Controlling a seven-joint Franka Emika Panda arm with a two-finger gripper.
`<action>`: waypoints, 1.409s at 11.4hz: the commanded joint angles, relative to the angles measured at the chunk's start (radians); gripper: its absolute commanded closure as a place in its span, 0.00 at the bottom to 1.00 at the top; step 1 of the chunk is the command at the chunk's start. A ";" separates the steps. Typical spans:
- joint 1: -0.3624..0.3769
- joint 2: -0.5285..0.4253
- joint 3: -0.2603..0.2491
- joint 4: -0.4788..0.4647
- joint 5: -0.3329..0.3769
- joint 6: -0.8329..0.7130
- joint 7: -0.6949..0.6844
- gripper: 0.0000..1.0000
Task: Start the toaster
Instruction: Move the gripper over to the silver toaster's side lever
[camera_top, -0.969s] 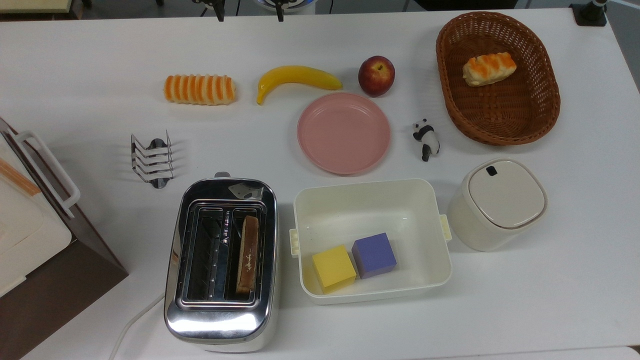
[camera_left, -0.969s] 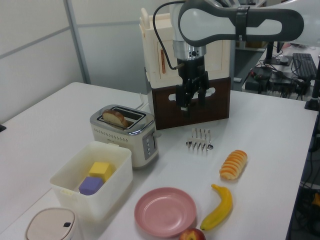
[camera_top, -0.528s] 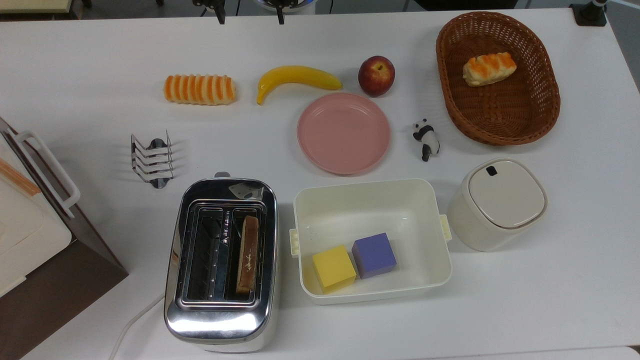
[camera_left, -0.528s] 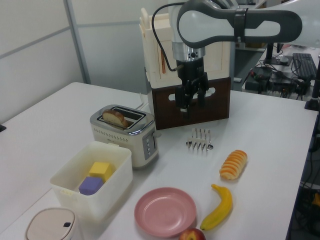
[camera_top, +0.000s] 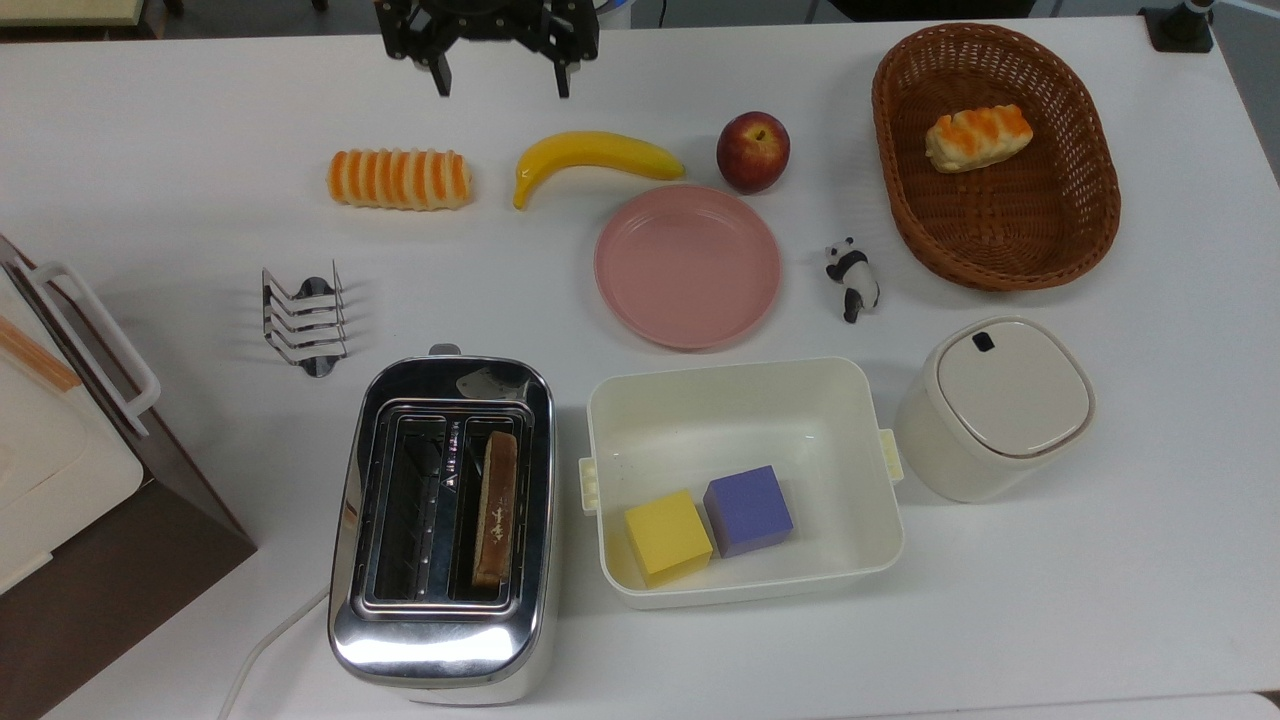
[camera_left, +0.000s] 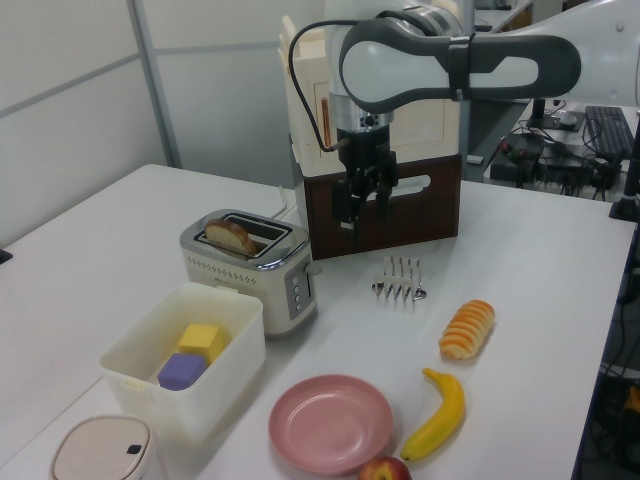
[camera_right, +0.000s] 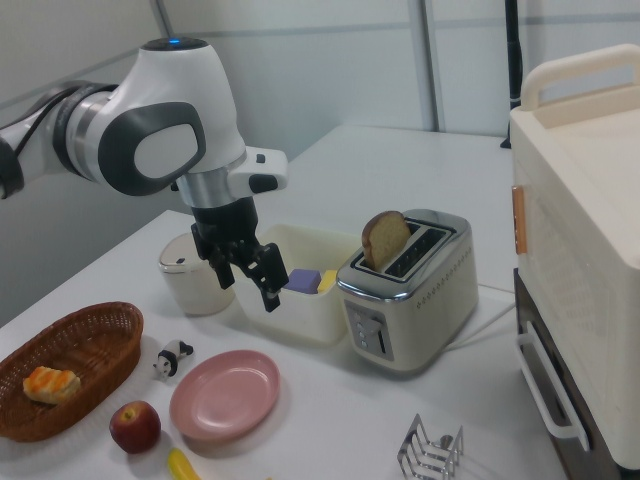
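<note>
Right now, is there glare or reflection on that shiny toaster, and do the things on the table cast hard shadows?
In the top view the toaster shows bright glare along its near chrome edge and mirror patches on top; the toast rack casts only a soft, faint shadow. In the right view the toaster's chrome lid reflects the room mildly.

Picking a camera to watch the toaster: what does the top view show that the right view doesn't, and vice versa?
Top view: straight down into the toaster slots, the bread slice in the top view's right one, and the white cord. Right view: the control panel on the toaster's end, the slice standing above the slots. Both: toaster, slice, open claw.
</note>
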 joint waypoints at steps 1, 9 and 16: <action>0.005 0.019 0.005 0.012 -0.024 0.092 -0.002 0.00; -0.029 0.183 -0.008 0.012 -0.094 0.396 -0.034 1.00; -0.033 0.332 -0.009 0.014 -0.102 0.552 -0.028 1.00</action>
